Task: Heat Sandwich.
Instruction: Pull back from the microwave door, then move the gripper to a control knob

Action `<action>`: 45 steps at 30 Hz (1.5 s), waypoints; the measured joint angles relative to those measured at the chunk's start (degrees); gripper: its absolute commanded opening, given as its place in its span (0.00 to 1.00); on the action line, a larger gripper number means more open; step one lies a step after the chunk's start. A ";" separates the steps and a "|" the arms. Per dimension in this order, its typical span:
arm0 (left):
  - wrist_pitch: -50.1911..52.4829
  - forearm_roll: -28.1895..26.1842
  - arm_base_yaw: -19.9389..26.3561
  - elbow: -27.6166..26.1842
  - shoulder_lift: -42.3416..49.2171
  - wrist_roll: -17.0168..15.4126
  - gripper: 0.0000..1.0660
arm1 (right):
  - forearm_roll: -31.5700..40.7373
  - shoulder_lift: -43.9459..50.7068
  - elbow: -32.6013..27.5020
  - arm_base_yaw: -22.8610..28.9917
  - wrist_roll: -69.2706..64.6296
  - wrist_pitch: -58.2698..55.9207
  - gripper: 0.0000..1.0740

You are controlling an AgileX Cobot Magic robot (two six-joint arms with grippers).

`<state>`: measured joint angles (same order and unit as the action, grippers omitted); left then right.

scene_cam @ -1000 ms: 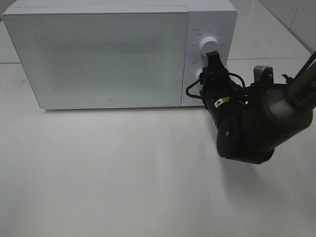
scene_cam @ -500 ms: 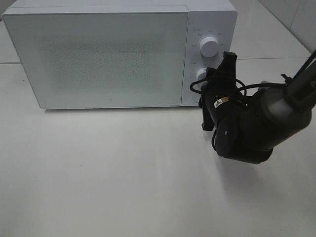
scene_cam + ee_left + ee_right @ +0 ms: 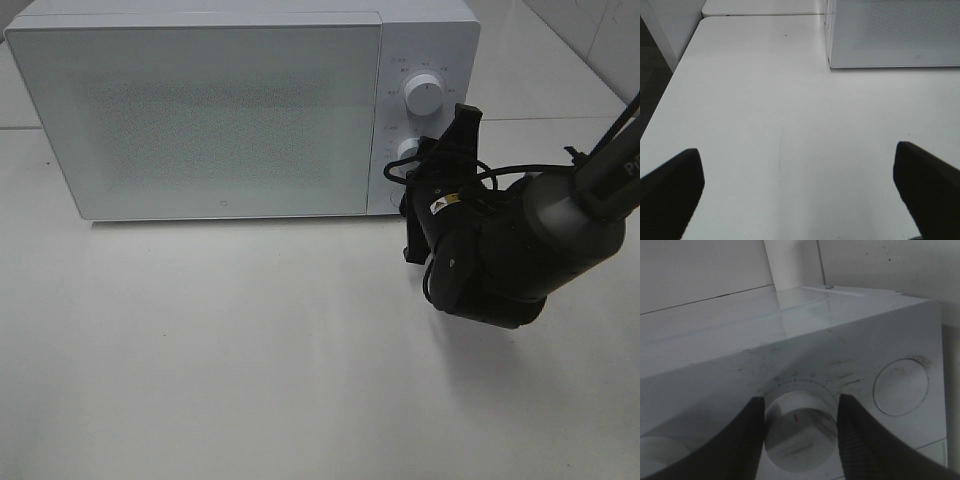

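The sandwich is out of view. The white microwave stands at the back of the table with its door closed. My right gripper reaches to its control panel and is shut on the lower knob. In the right wrist view the two dark fingers flank that knob, which carries a small red mark. The upper knob is free. My left gripper hangs open over bare table, with nothing between its fingers; it does not show in the exterior view.
The white table spreads in front of the microwave. The table's edge and a dark floor show in the left wrist view, with the microwave's corner at the back. The right arm's black body hangs over the table's right side.
The right gripper has rolled on the lower knob, from upright to tilted, and the arm has shifted slightly left. Over the last half second it has hardly moved.
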<state>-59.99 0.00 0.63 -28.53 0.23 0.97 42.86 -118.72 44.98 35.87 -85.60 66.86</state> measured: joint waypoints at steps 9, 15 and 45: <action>0.00 0.00 0.00 0.00 0.00 0.00 0.92 | 0.11 0.00 0.06 0.00 0.34 0.00 0.07; 0.00 0.00 0.00 0.00 0.00 0.00 0.92 | 0.29 0.00 0.17 0.00 0.57 -0.11 0.27; 0.00 0.00 0.00 0.00 0.00 0.00 0.92 | -6.19 2.75 -4.41 0.40 7.56 2.01 0.71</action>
<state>-59.99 0.00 0.63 -28.53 0.23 0.97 36.67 -115.97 40.57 36.27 -78.04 68.87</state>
